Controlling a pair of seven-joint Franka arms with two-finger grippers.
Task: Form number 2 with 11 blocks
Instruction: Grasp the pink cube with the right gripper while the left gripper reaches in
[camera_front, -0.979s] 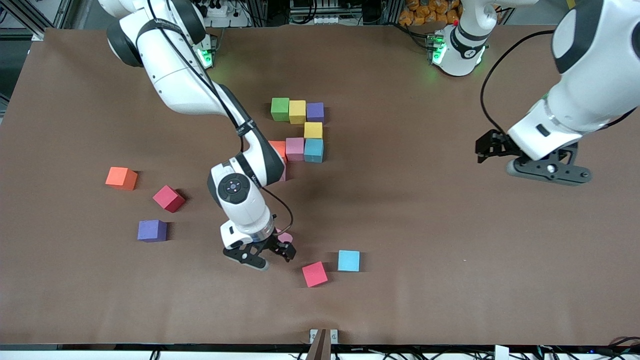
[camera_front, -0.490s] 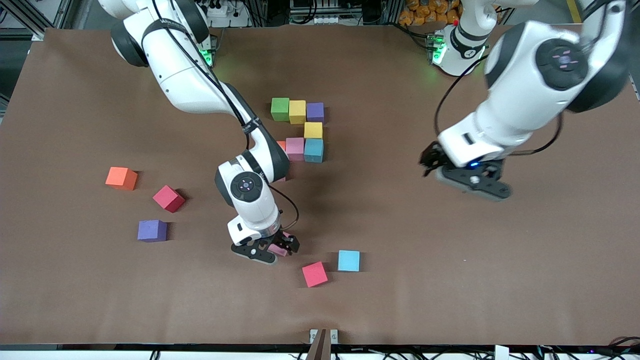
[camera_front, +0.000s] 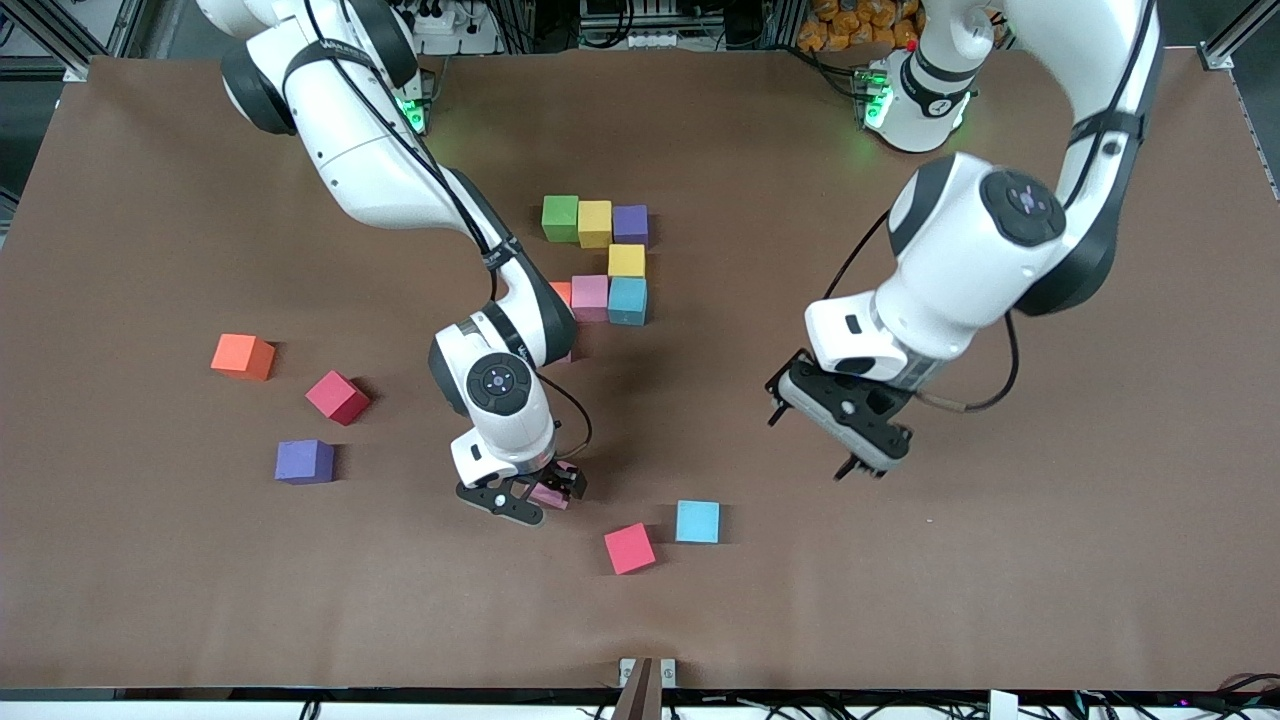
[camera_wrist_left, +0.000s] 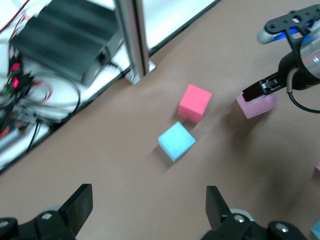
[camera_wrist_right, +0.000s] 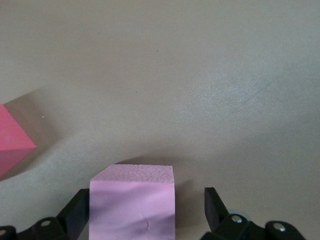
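The partial number 2 stands mid-table: green (camera_front: 560, 217), yellow (camera_front: 594, 223) and purple (camera_front: 630, 224) blocks in a row. Nearer the camera are a yellow block (camera_front: 626, 260), then a pink block (camera_front: 590, 297) and a light blue one (camera_front: 627, 300), with an orange one (camera_front: 560, 291) half hidden by the right arm. My right gripper (camera_front: 540, 492) (camera_wrist_right: 147, 212) is open and low around a loose pink block (camera_front: 551, 494) (camera_wrist_right: 132, 202), one finger close beside it. My left gripper (camera_front: 812, 445) (camera_wrist_left: 147, 207) hangs open over bare table with nothing between its fingers.
A red block (camera_front: 629, 548) (camera_wrist_left: 194, 102) and a light blue block (camera_front: 697, 521) (camera_wrist_left: 176, 141) lie beside each other near the pink one. Orange (camera_front: 242, 356), red (camera_front: 337, 397) and purple (camera_front: 304, 461) blocks lie toward the right arm's end.
The left arm has swung in from its end of the table toward the middle and come lower. The right gripper has settled down around the pink block.
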